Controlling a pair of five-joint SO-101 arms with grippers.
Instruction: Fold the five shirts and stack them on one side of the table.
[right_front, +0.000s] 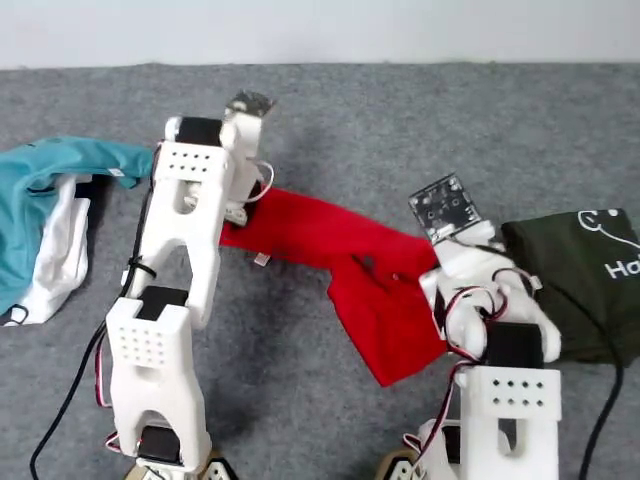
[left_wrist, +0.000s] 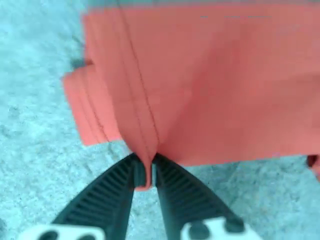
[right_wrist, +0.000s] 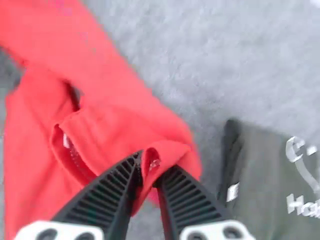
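The red shirt (right_front: 375, 295) lies stretched across the middle of the grey tabletop (right_front: 400, 130). The left tool (left_wrist: 145, 172) pinches one edge of it, and the right tool (right_wrist: 150, 172) grips a bunched fold near the dark green shirt (right_front: 575, 285).

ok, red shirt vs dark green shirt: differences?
The red shirt lies unfolded centrally; the dark green shirt sits folded at one side. The left pincer and right pincer pinch the red shirt; nothing holds the dark green shirt. The dark green shirt bears white print; the red shirt looks plain. Both lie on the table.
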